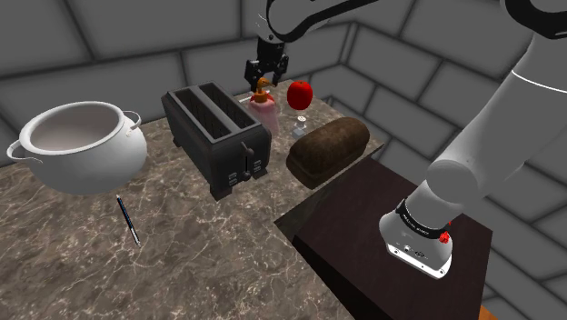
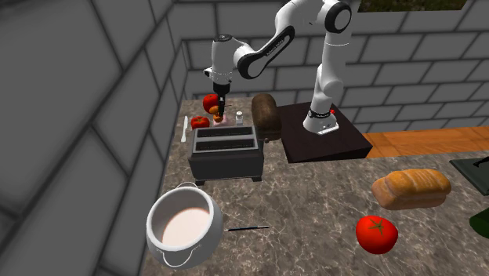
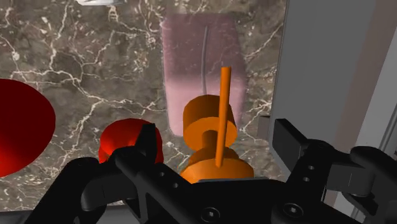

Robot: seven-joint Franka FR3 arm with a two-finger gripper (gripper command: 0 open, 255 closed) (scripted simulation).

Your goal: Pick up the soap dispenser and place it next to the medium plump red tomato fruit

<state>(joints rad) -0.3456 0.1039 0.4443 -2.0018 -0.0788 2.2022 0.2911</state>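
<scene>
Gripper [image 3: 217, 137] is spread and points down over the soap dispenser [image 1: 266, 109]. In the wrist view its two black fingers [image 3: 150, 137] stand either side of the orange pump [image 3: 210, 124] w/ a gap on both sides, not touching, nothing clasped. The dispenser stands upright on the marble counter [image 1: 182, 245]; it has a clear pink body and sits at the far side near the block wall, just beside the far end of the dark toaster [image 1: 216, 136], on the shoulder view's right of it. A red round thing [image 1: 299, 93] shows just to the shoulder view's right of the dispenser, w/ a small white shaker [image 1: 300, 123] nearer than it; a smaller red thing [image 3: 121, 143] lies by one finger in the wrist view. A dark brown loaf [image 1: 329, 148] lies nearer, beside the toaster, at the corner of the dark stand [image 1: 363, 245]. A white two-handled pot [image 1: 91, 164] sits at the shoulder view's left, well apart from the dispenser, w/ a black pen [image 1: 128, 219] nearer than it. In the second exterior view a red tomato [image 2: 376, 233] w/ a green top lies at the near right of the counter, well apart from the dispenser, w/ a light brown loaf [image 2: 411, 188] just beyond it.
</scene>
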